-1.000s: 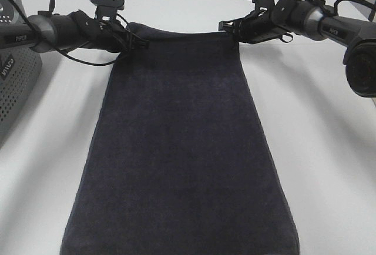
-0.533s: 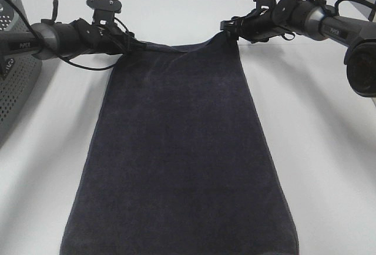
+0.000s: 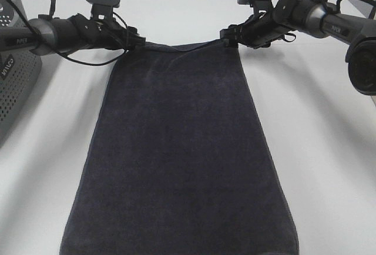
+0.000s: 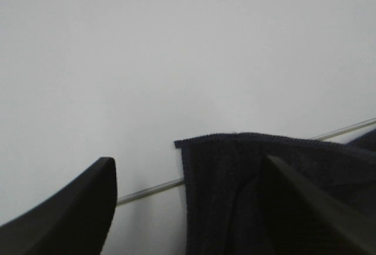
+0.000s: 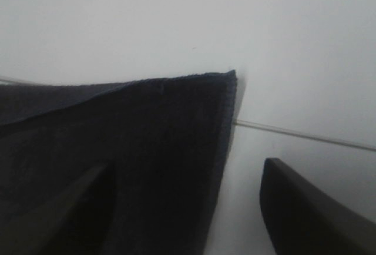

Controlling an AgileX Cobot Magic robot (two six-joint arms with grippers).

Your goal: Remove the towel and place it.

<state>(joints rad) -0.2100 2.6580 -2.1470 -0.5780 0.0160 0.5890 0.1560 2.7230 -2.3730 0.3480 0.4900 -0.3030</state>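
Compared with half a second ago, the left arm sits a little higher in the exterior high frame, and the far edge of the towel is straighter between the arms. In this view the large rectangular dark charcoal terry towel [image 3: 182, 155] lies flat on the white table [image 3: 329, 167], running from the upper middle down to the bottom edge. The left gripper [image 3: 138, 39] is at the towel's upper left corner and the right gripper [image 3: 225, 34] at its upper right corner. A grey perforated plastic basket [image 3: 14, 84] stands at the left edge, apart from the towel.

In the left wrist view the two dark fingers [image 4: 70, 214] stand wide apart; a hemmed towel corner [image 4: 247, 190] lies between them, near the finger in the lower right. No grip on the cloth is visible.

In the right wrist view the fingers [image 5: 311, 208] are also wide apart. The towel corner [image 5: 147, 149] covers the lower left of the frame, behind one finger, with white table beside it.
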